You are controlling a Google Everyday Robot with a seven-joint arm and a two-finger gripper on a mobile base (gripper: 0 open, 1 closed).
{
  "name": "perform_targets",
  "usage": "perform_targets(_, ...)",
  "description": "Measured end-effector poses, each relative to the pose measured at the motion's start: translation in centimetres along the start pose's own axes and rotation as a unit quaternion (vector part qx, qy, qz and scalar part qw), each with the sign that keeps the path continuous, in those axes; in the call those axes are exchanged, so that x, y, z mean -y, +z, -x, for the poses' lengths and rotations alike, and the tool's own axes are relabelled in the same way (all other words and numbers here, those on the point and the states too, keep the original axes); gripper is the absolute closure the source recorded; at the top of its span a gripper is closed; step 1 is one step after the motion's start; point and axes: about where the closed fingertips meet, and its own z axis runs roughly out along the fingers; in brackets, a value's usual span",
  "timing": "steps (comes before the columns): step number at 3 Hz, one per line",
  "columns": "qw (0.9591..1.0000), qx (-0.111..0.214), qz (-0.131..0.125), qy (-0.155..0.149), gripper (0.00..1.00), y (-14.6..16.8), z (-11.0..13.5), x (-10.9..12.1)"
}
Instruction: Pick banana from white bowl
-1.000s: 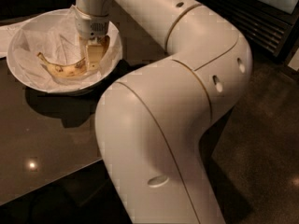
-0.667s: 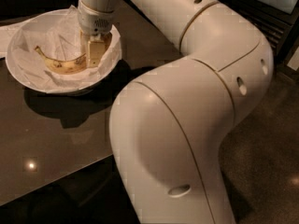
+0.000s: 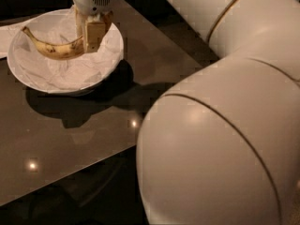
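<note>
As the end effector (image 3: 92, 34) hangs over the white bowl (image 3: 28, 76), fingers closed on the banana (image 3: 56, 50) toward the end opposite its stem, speckled fruit stretching left above crinkled paper lining (image 3: 70, 71), bowl on dark glossy worktop (image 3: 70, 139), white arm (image 3: 225, 125) filling the foreground.

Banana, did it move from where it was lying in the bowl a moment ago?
Yes. The banana sits higher against the white bowl rim now, seemingly lifted by the gripper, whose jaws clamp one end.
</note>
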Motion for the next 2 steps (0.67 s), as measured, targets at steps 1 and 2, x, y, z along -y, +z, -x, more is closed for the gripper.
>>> perform_targets(1,1.0000,0.000,-0.004,-0.001,1.00,-0.37,0.09,-0.04)
perform_targets(2,0.9995,0.014,-0.019,0.018,1.00,-0.98,-0.33,-0.75)
